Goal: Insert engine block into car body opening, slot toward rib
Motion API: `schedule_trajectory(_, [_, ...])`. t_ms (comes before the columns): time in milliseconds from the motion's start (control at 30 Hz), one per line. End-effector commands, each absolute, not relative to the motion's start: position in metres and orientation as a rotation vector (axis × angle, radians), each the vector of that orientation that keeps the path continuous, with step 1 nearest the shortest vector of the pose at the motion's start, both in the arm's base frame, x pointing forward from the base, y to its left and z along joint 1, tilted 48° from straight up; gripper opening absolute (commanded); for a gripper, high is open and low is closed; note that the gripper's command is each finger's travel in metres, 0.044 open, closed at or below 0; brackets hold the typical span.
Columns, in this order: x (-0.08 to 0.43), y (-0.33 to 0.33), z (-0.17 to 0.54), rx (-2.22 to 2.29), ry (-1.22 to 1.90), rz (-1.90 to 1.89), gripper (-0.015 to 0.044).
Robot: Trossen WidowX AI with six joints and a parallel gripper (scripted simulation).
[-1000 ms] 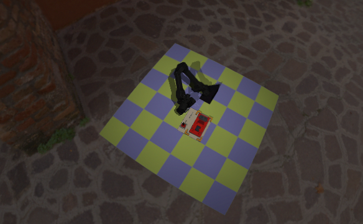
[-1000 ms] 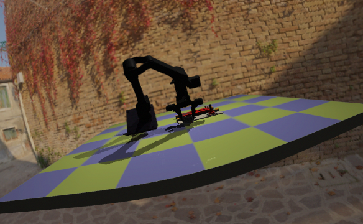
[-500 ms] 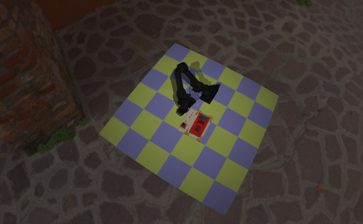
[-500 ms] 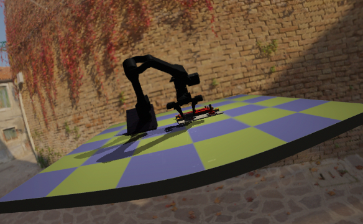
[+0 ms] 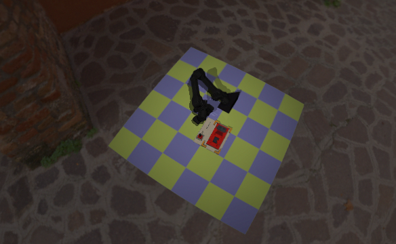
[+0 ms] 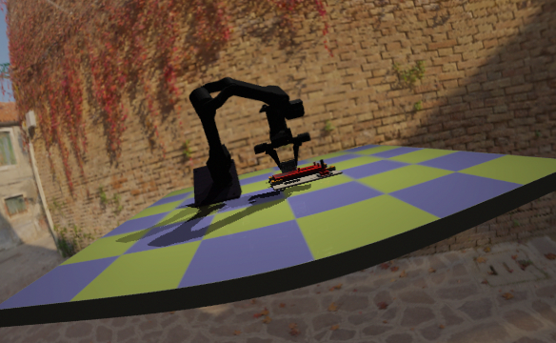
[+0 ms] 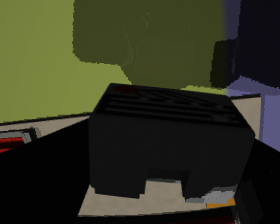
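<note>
My gripper (image 5: 199, 120) (image 6: 287, 164) (image 7: 165, 135) is shut on the engine block. The engine block (image 6: 288, 166) (image 7: 171, 145) is dark, with a grooved top and a notch low on the side toward the bottom of the wrist view. In the exterior view it hangs between the fingertips, above the near end of the car body. The car body (image 5: 211, 144) (image 6: 307, 171) is red with dark areas on top, and lies on a cream board (image 5: 203, 131) (image 6: 290, 188) (image 7: 111, 204). The opening and its rib cannot be made out clearly.
A small red and black part (image 5: 200, 136) (image 7: 10, 143) stands on the board, at left in the wrist view. Orange corner brackets (image 5: 217, 152) (image 7: 221, 203) surround the car body. The arm's dark base (image 5: 230, 102) (image 6: 216, 183) stands on the checkered table top (image 5: 203, 163) (image 6: 354, 229).
</note>
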State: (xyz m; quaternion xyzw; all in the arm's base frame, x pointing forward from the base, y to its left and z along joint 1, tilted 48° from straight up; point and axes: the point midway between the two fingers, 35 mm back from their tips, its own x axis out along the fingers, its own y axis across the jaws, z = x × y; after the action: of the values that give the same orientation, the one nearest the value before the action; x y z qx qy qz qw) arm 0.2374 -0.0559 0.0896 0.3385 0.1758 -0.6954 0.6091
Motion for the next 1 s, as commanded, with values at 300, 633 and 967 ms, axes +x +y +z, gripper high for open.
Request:
schedule_trajectory(300, [0.24, -0.025, 0.117, 0.797, 0.389, -1.634, 0.0])
schedule_trajectory(633, [0.237, -0.005, 0.14, 0.797, 0.365, -1.653, 0.0])
schedule_trajectory(967, [0.237, -0.009, 0.135, 0.635, 0.533, -1.583, 0.0])
